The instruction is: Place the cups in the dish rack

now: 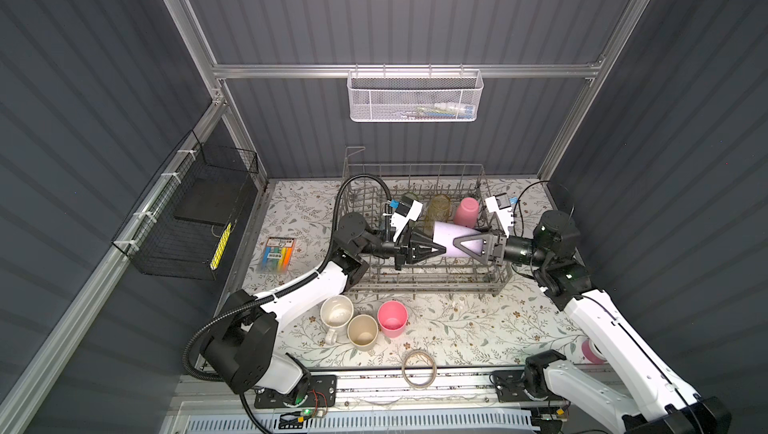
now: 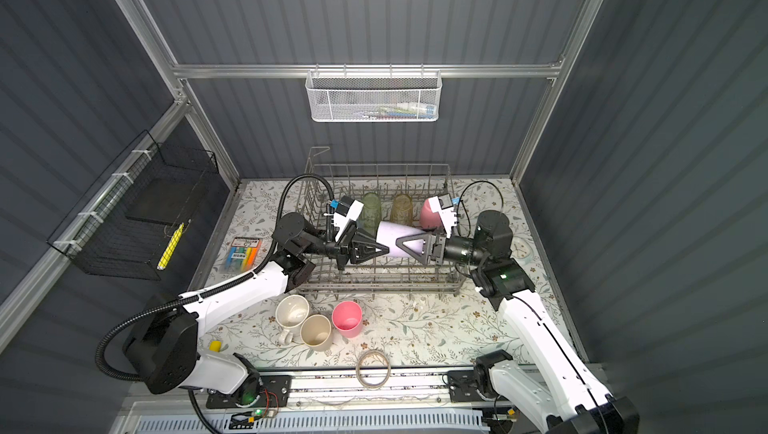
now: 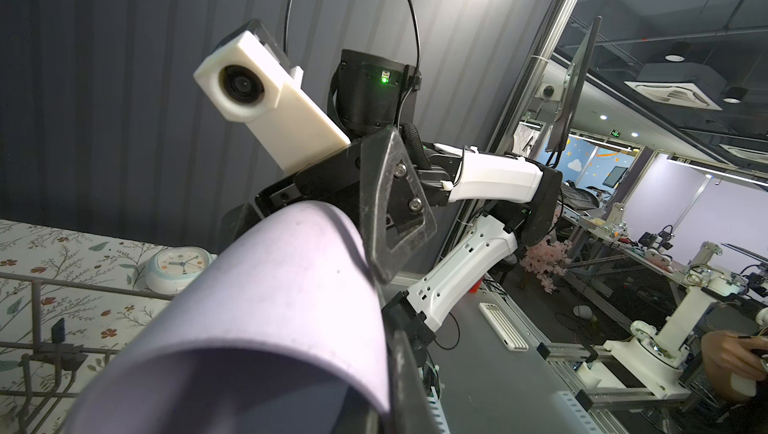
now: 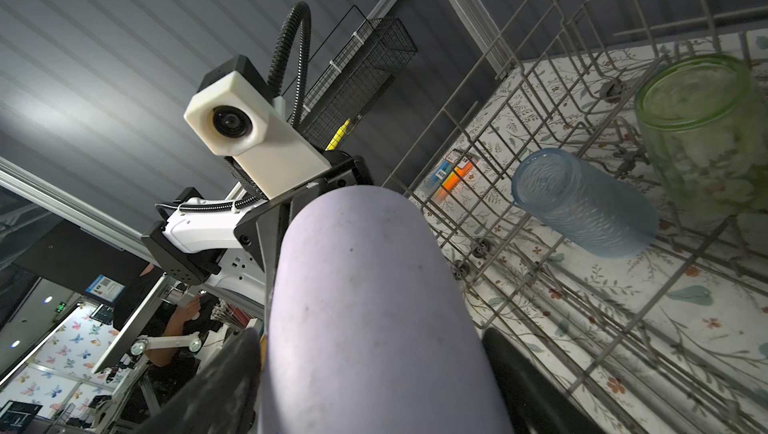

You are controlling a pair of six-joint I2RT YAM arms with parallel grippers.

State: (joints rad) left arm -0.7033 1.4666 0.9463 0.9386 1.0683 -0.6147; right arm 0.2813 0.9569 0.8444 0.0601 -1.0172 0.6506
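A lilac cup [image 1: 451, 238] [image 2: 395, 236] [image 3: 270, 286] [image 4: 365, 307] hangs on its side over the dish rack [image 1: 415, 282] [image 2: 374, 282]. My left gripper [image 1: 438, 249] [image 3: 386, 403] is shut on its rim. My right gripper [image 1: 457, 241] [image 4: 374, 369] straddles its closed end, open, with a thin gap on one side. In the rack stand a green tumbler [image 2: 370, 209], an amber tumbler [image 1: 438, 207] and a pink cup [image 1: 466, 211]. A blue tumbler [image 4: 582, 203] lies there too. On the table in front stand a white mug [image 1: 336, 312], a beige cup [image 1: 362, 330] and another pink cup [image 1: 392, 317].
A tape ring [image 1: 419, 369] lies at the table's front edge and a marker pack [image 1: 276, 255] left of the rack. A small clock [image 3: 178, 263] sits right of the rack. A black wire basket [image 1: 187, 219] hangs on the left wall, a white mesh basket [image 1: 415, 97] at the back.
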